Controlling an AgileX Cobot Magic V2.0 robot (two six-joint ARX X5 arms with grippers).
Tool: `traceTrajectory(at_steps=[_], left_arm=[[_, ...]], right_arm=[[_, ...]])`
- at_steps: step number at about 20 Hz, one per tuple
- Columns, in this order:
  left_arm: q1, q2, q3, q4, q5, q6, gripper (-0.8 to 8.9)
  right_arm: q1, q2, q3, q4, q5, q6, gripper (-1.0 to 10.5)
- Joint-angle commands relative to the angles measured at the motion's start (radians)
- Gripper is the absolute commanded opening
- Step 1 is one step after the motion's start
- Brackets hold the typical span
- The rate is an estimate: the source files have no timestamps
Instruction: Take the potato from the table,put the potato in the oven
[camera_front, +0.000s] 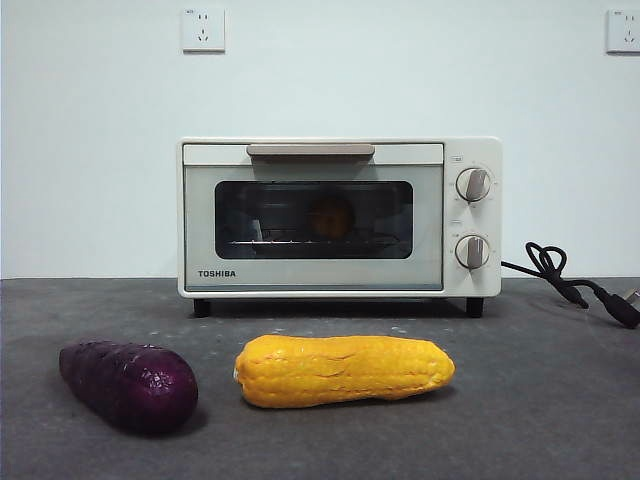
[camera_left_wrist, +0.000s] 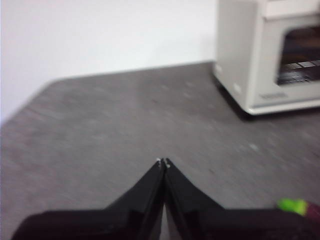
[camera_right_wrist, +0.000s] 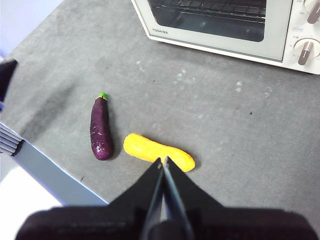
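Left gripper (camera_left_wrist: 163, 163): jaws closed, nothing held, above bare table (camera_left_wrist: 125, 115). Right gripper (camera_right_wrist: 163, 161): jaws closed, empty, high over corn (camera_right_wrist: 158, 151).

Potato (camera_front: 331, 217) seen through glass inside oven (camera_front: 338, 216), door shut; task judged done.

Risk: descending arm could knock corn or eggplant (camera_right_wrist: 100, 128). Table edge near eggplant in right wrist view. Free room: wide strip before oven.

Orange-brown potato (camera_front: 331, 217) on the rack inside the cream oven (camera_front: 340, 217), door shut, standing on the grey desk (camera_front: 540, 400).
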Motion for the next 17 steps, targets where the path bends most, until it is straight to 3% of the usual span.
traceTrajectory(at_steps=[1,4,15,17], left_arm=[[0.003,-0.003,-0.016,-0.033,0.06,-0.009,-0.04],[0.002,-0.003,-0.016,-0.023,0.13,-0.145,-0.04],[0.002,-0.003,-0.016,-0.023,0.117,-0.146,-0.04],[0.002,-0.003,-0.016,-0.023,0.117,-0.147,-0.04]], right_arm=[[0.001,-0.001,-0.001,0.005,0.003,-0.005,0.0],[0.001,-0.001,-0.001,0.003,0.003,-0.005,0.0],[0.001,-0.001,-0.001,-0.003,0.003,-0.01,0.0],[0.001,-0.005,-0.001,-0.001,0.032,-0.092,0.0]])
